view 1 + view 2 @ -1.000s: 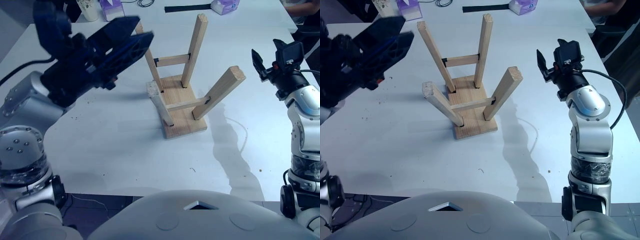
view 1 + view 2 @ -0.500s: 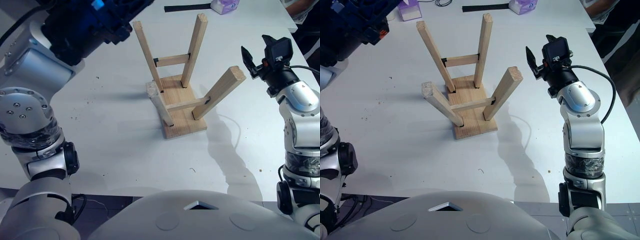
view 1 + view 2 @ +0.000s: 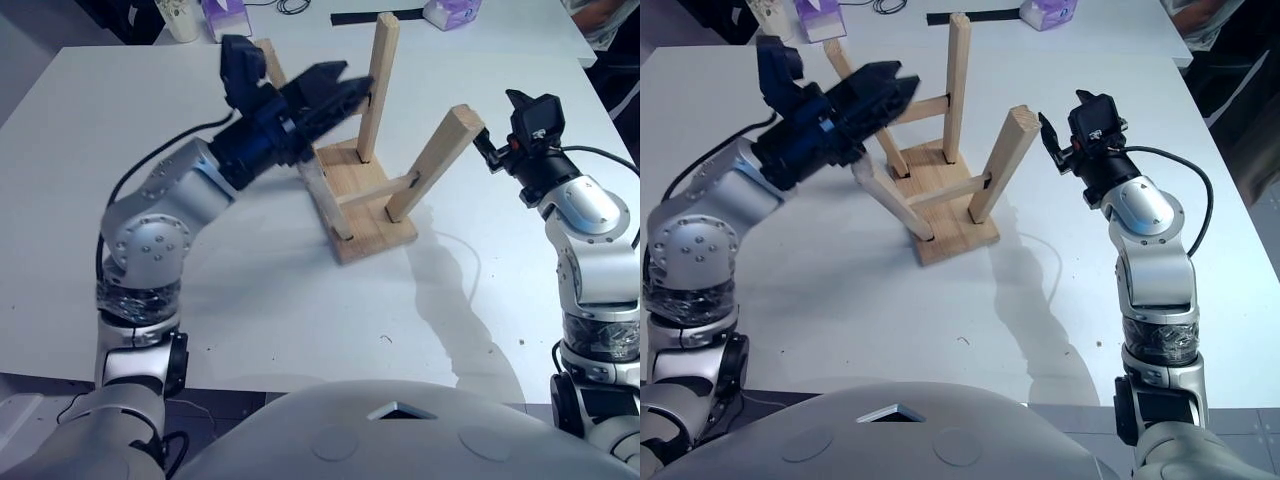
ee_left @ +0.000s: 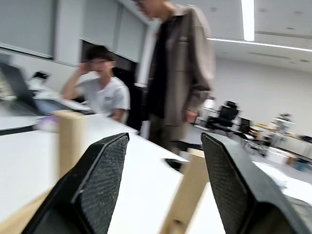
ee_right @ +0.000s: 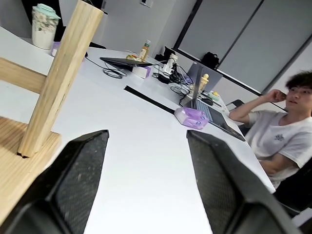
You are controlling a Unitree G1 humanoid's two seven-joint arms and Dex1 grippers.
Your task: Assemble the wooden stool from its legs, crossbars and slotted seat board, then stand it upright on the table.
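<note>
The wooden stool lies upside down on the white table, its seat board flat and its legs pointing up with crossbars between them. My left gripper is open at the far-left leg and the far crossbar, hiding part of that leg. In the left wrist view its two black fingers stand wide apart with wooden legs beyond them. My right gripper is open, just to the right of the near-right leg's top. The right wrist view has the far-right leg ahead of the gripper.
At the table's far edge stand a cup, two purple tissue packs and a black strip. A thin cord's shadow lies on the table right of the stool.
My left arm swung down from the upper left to the stool's far legs. My right gripper moved in toward the near-right leg. The stool has shifted slightly.
</note>
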